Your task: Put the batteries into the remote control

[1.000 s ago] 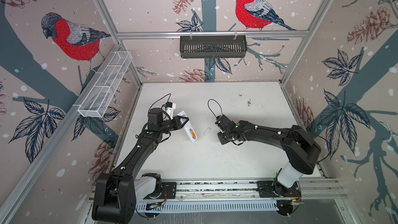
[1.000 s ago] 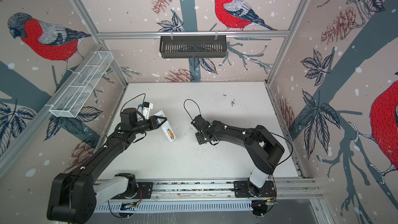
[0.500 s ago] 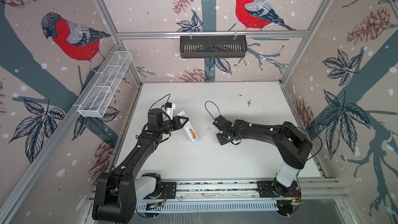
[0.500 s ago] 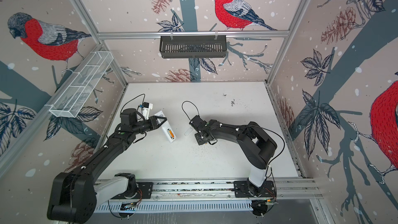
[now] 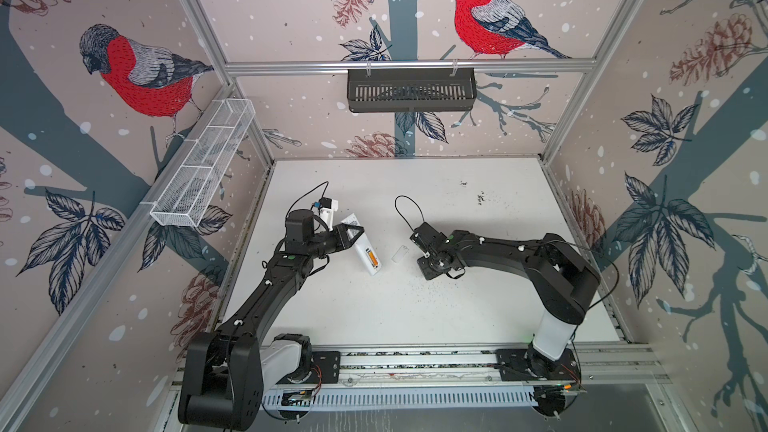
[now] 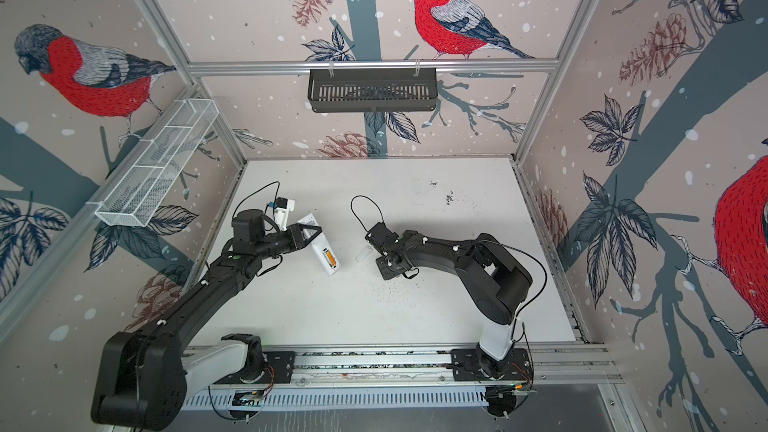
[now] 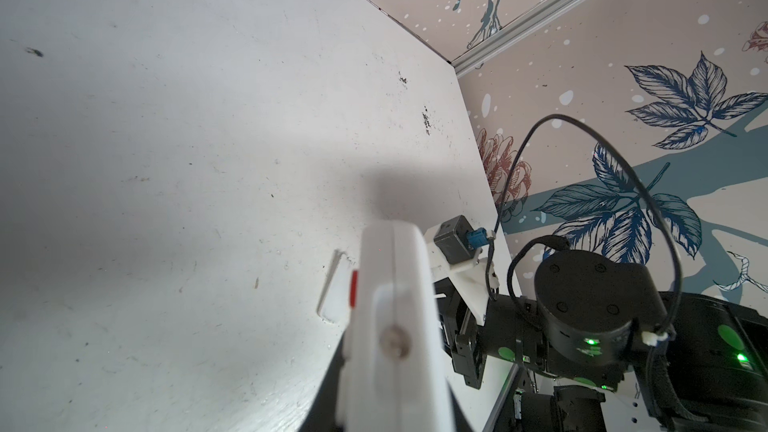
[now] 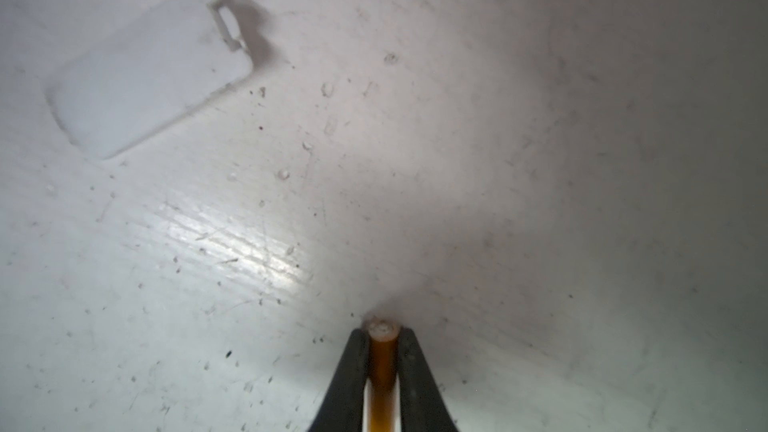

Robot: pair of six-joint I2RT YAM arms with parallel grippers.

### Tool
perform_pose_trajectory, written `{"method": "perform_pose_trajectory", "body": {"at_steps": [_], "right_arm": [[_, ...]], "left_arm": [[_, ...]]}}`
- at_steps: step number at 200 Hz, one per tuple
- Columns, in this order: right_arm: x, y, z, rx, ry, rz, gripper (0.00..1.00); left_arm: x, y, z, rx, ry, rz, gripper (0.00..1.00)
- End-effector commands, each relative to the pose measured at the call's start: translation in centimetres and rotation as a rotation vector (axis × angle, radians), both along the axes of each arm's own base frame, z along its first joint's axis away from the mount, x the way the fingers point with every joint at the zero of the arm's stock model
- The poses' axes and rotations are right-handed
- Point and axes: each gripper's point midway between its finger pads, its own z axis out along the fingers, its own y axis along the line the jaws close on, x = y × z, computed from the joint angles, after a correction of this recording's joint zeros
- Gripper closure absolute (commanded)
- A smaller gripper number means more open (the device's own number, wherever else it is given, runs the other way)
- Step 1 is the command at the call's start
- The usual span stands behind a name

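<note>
Top views, surface: white scuffed table point(image 5: 374, 313) with dark specks, boxed in by bird-and-pinecone wallpaper on an aluminium frame.
Fittings: black basket point(image 5: 411, 89) on the back wall, white mesh tray point(image 5: 203, 168) on the left wall.
Remote: remote control point(image 5: 365, 253) sits angled, back up, left of centre, with the seated battery point(image 5: 372, 260) orange in its open bay.
Left pincer: left gripper point(image 5: 353, 234) is clamped on the remote's far end.
Right pincer: right gripper point(image 8: 384, 334) is closed on the orange battery point(image 8: 382, 367), silvery tip pointed at the table.
Cover: battery cover point(image 5: 400, 253) lies flat between the remote and the right arm.
Unclear: we can't tell whether the tip touches the table. The frame edge cuts off the held battery, and the arm hides it in both top views. The remote's button face is unseen.
</note>
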Motion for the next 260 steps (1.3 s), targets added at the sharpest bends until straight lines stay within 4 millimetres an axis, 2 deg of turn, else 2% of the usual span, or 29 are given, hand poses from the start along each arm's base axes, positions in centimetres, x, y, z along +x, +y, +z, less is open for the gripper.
{"method": "perform_pose_trajectory", "body": {"at_steps": [1,17,31,73,106,134,158,183,216,260], "right_arm": [[0.3,0.8,1.6,0.049,-0.033,0.024,0.83],[0.7,1.6,3.0,0.105,-0.068,0.04,0.83],[0.8,2.9,5.0,0.182,-0.125,0.083,0.83],[-0.3,7.2,12.4,0.543,-0.25,0.244,0.83],[-2.8,9.8,18.5,0.781,-0.339,0.411,0.83],[-5.7,11.1,22.2,0.939,-0.402,0.557,0.83],[-7.4,11.8,23.4,1.014,-0.419,0.64,0.82],[-8.7,12.3,23.5,1.053,-0.42,0.691,0.82],[-8.6,12.8,23.0,1.054,-0.432,0.685,0.82],[-8.5,12.9,23.4,1.062,-0.466,0.684,0.82]], "left_arm": [[0.2,-0.4,1.1,-0.027,-0.045,-0.025,1.0],[0.2,-0.5,1.1,-0.038,-0.038,-0.029,1.0],[0.1,-0.7,1.2,-0.053,-0.034,-0.042,1.0],[-0.7,-1.6,1.8,-0.129,-0.037,-0.098,1.0],[-1.5,-2.4,2.8,-0.212,-0.046,-0.157,1.0],[-2.0,-2.9,3.5,-0.284,-0.039,-0.205,1.0],[-2.6,-3.2,4.6,-0.344,-0.059,-0.24,1.0],[-3.2,-3.4,5.5,-0.384,-0.074,-0.272,1.0],[-4.1,-3.7,6.7,-0.441,-0.086,-0.328,1.0],[-5.0,-3.9,7.8,-0.503,-0.094,-0.377,1.0]]}}
